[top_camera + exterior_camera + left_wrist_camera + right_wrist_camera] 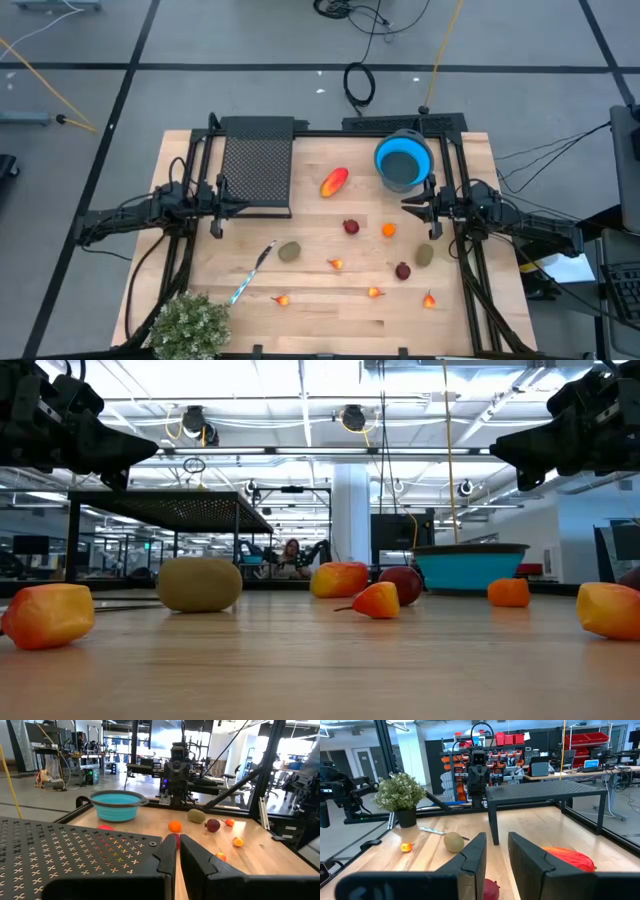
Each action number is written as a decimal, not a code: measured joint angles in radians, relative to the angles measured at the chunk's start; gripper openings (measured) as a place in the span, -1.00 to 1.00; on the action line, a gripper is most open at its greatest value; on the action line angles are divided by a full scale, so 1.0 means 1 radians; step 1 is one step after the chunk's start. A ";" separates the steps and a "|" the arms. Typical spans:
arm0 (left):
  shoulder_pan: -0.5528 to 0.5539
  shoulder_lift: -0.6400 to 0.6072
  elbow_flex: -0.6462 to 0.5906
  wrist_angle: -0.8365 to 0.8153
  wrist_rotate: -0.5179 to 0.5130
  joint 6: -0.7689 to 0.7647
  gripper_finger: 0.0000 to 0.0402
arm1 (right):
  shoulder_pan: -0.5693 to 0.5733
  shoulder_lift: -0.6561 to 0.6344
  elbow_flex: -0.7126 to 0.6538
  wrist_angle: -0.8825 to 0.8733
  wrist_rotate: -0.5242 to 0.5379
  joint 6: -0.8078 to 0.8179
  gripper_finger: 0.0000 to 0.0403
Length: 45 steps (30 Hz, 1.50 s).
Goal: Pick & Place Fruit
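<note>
While none of it is held, the fruit lies scattered across the wooden table (470, 160). A long red-orange piece (334, 182) rests near the far middle, just beside a perforated black stand (257, 165) and a little apart from a blue bowl (403, 161) that holds no fruit. Nearer the centre sit a dark red ball (351, 227) and a small orange ball (389, 230). One olive-brown oval (290, 251) lies by the tip of a blue-handled knife (251, 272); a second oval (425, 254) lies toward the right side, with another dark red ball (402, 270) just beside it. Four tiny orange-red bits are spread along the near half: (335, 264), (283, 299), (375, 293) and (430, 299).

Off the table's surface, the left gripper (216, 207) hangs at the left side, close to the stand's near edge; its own wrist view shows its fingers (165, 857) drawn nearly together with only a thin slit between them, nothing in it. Opposite, the right gripper (412, 206) hovers at the right side, near the bowl, its fingers (472, 855) a narrow gap apart and clamped on nothing. A bushy green plant (190, 325) stands at the near left corner.
</note>
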<state>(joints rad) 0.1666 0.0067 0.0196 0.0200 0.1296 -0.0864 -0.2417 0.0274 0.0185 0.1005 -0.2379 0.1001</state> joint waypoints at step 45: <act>0.000 0.000 0.000 0.000 0.000 0.000 -0.88 | 0.000 0.000 0.000 0.000 0.029 0.148 -0.64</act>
<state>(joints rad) 0.1665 0.0065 0.0198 0.0197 0.1297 -0.0864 -0.2417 0.0274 0.0185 0.1006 -0.2087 0.2485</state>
